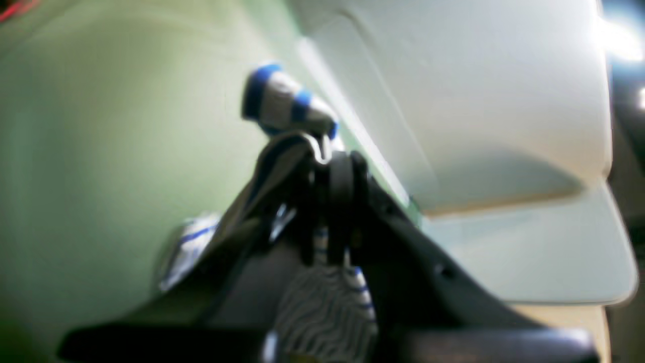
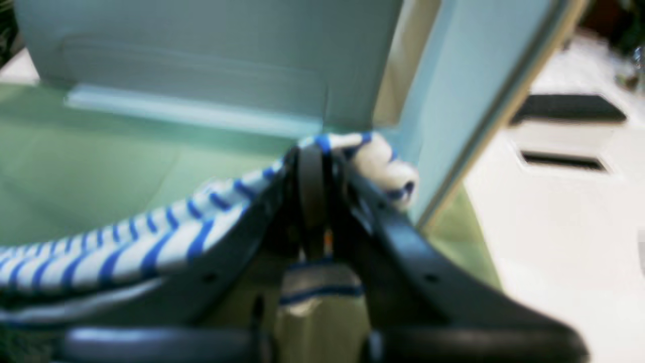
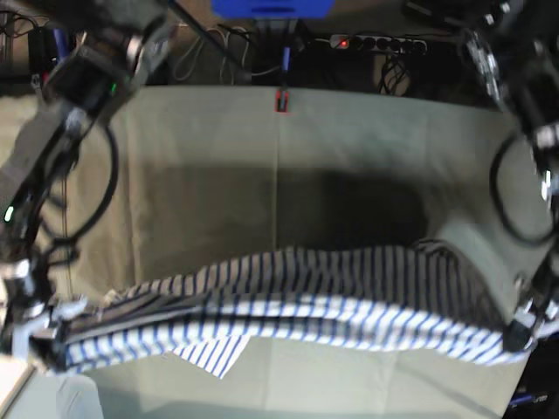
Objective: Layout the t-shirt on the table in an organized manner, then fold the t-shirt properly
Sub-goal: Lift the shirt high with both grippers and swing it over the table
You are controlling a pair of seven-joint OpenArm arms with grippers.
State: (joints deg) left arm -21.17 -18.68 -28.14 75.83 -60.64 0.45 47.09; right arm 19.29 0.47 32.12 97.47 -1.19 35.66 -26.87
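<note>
Two dark metal arms looped with black cables, a green light glowing on one, glossy black tapered plastic fingers (image 2: 388,227), small screw holes

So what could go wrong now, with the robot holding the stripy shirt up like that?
The left gripper and the right gripper each pinch only a small bunch of the t-shirt, so a corner might slip out. The shirt looks stretched between them above the table, so pulling wider could strain the cloth. A loose flap hangs under the front edge and might get folded crooked when the shirt is laid down.
</note>
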